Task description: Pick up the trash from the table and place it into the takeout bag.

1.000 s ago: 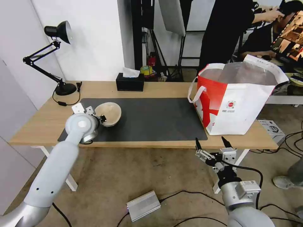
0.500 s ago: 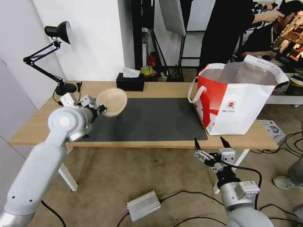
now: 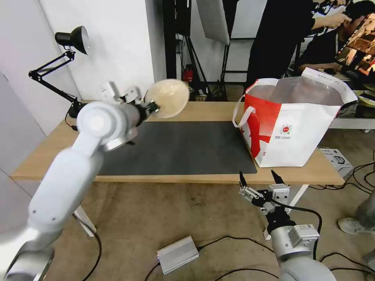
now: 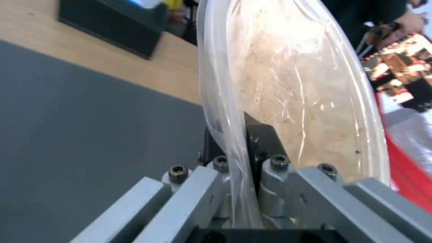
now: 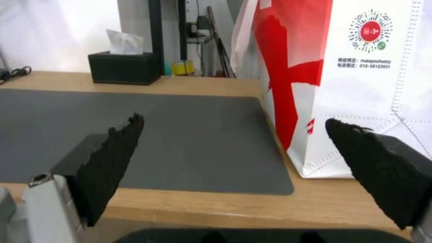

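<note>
My left gripper (image 3: 153,108) is clamped on the rim of the shallow beige bowl (image 3: 167,98), holding it tipped on edge in the air over the far left part of the table (image 3: 203,111). In the left wrist view the fingers (image 4: 260,141) pinch a thin wall, one inside and one outside. The bowl looks light, thin and a little flexible, lined with clear film, so I judge the rim the only sensible hold; squeezing harder would likely buckle it, and the film may make it slippery. My right gripper (image 3: 259,183) waits low at the near edge, jaws spread wide, holding nothing. The takeout bag (image 3: 291,125) stands open at the right end of the table. Between bowl and bag lies only the bare dark mat (image 3: 183,148). The bag's tall near wall and white strap handle (image 3: 239,112) are what I must clear. The black tissue box (image 5: 124,67) sits far behind and the desk lamp (image 3: 64,66) far left, both out of the way.
</note>
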Robot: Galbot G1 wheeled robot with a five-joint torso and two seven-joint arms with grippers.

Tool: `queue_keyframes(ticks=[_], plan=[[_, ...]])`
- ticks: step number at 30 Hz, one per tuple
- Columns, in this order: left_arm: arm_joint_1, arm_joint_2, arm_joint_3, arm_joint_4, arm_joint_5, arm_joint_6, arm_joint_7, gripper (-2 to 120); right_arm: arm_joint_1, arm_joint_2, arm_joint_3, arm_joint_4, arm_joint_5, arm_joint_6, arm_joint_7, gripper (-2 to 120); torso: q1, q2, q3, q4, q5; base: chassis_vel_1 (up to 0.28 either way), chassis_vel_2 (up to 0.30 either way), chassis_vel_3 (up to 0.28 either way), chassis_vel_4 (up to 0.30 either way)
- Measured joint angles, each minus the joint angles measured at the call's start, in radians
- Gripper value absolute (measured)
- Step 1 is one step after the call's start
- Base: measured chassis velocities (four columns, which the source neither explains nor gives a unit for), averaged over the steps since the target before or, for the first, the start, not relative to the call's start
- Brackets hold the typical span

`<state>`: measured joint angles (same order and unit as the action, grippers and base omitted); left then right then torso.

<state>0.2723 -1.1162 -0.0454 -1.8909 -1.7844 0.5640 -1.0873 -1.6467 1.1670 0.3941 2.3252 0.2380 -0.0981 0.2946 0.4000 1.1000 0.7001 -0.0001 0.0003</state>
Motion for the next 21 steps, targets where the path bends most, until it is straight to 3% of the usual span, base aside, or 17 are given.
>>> queue_keyframes(ticks=[13, 21], plan=[[-0.195, -0.17, 0.131, 0.136, -0.017, -0.008, -0.025, 0, 0.017, 0.003, -0.009, -0.004, 0.0, 0.0, 0.0, 100, 0.0, 0.0, 0.0, 0.0, -0.0001, 0.0, 0.0, 0.0, 0.0], [-0.322, -0.296, 0.183, 0.264, -0.003, -0.008, -0.016, 0, 0.029, 0.004, -0.016, -0.005, 0.0, 0.0, 0.0, 100, 0.0, 0.0, 0.0, 0.0002, -0.0001, 0.0, 0.0, 0.0, 0.0]])
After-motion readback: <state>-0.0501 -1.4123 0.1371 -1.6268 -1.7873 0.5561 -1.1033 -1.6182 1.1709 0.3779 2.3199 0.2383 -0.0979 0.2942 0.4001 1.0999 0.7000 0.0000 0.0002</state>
